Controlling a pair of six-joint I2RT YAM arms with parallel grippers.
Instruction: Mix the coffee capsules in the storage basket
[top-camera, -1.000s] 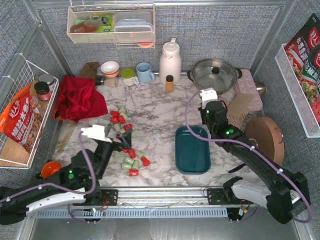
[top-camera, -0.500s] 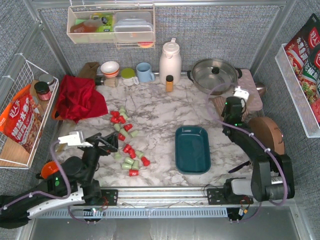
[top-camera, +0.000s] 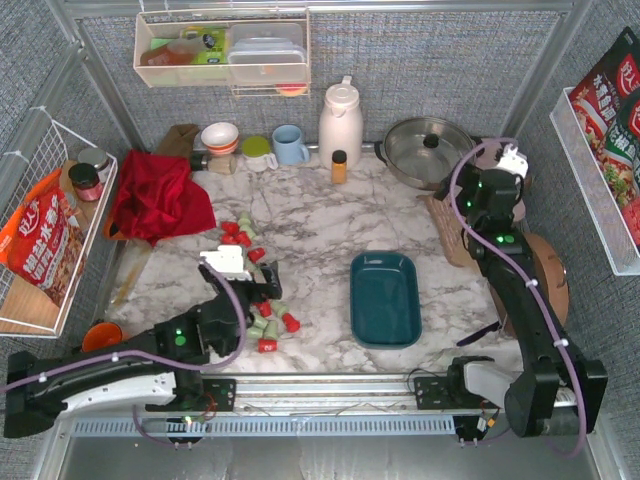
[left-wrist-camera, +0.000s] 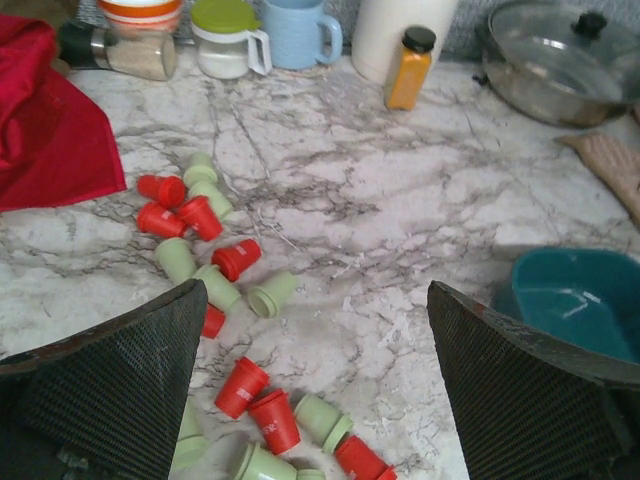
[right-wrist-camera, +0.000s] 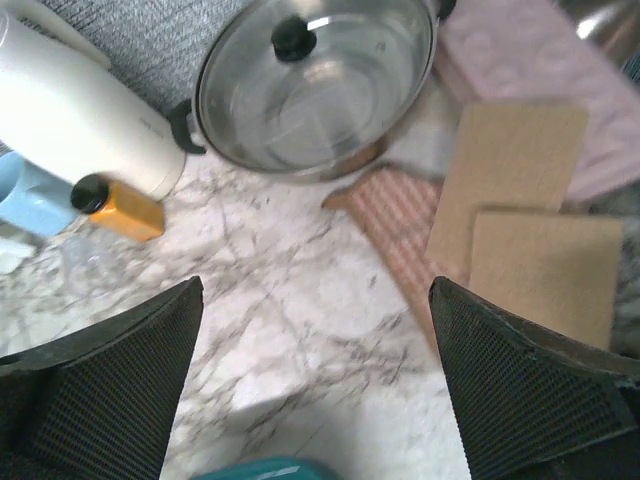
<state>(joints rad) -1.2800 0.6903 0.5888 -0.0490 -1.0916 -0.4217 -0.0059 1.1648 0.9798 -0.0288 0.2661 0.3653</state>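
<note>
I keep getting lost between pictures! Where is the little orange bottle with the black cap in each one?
Top external: orange bottle at the back, middle, in front of the white jug.
Left wrist: orange bottle near the top, right of middle.
Right wrist: orange bottle on the left.
Landmark: the white jug beside it everywhere.

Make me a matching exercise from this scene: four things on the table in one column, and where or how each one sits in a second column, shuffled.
Column one:
1. storage basket
2. coffee capsules
3. red cloth
4. amber bottle

Column two:
A. scattered loose on the marble
B. upright beside the white jug
C. bunched up at the back left
D. nothing visible inside it

Pairs: 1-D, 2-A, 3-C, 4-B
</note>
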